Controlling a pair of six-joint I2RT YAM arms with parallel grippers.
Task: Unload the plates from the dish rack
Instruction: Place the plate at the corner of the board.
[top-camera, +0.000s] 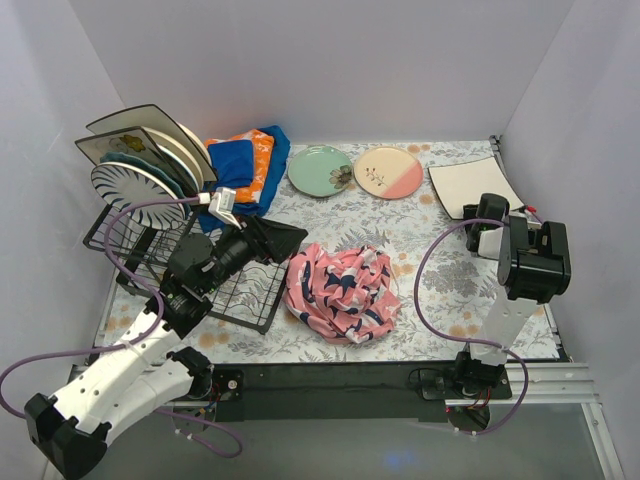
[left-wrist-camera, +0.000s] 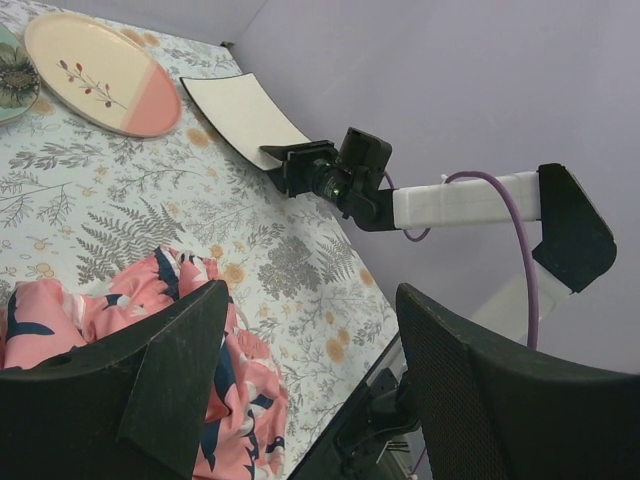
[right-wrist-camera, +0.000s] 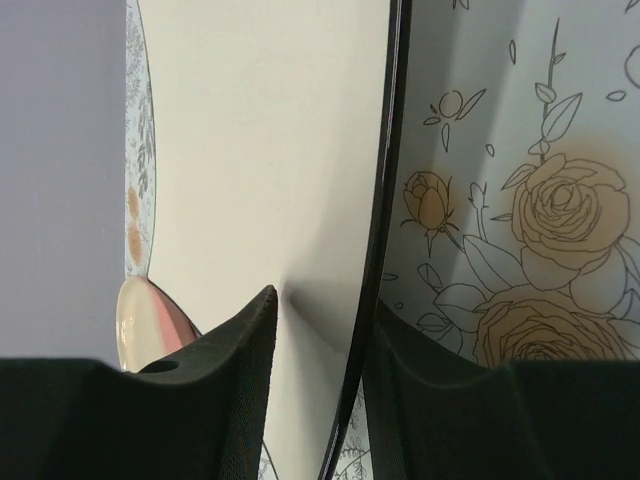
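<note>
Cream square plate (top-camera: 465, 180) at the table's far right, the right gripper (right-wrist-camera: 320, 340) straddling its dark rim.

Whether those jaws pinch or sit loose, I cannot tell. The left gripper (left-wrist-camera: 310, 300) gapes wide, empty. Ceramic is stiff, glaze-slick and chippable, so it is best pinched at the rim. Three plates lie out on the table, counting the mint green plate (top-camera: 318, 170) and the cream-and-pink plate (top-camera: 388, 172). At least five stand in the dish rack (top-camera: 130, 240), far left.

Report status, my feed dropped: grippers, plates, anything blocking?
Left gripper open, by dish rack. Right gripper astride square plate rim, grip unclear. Several plates in rack. Pink cloth mid-table.
</note>
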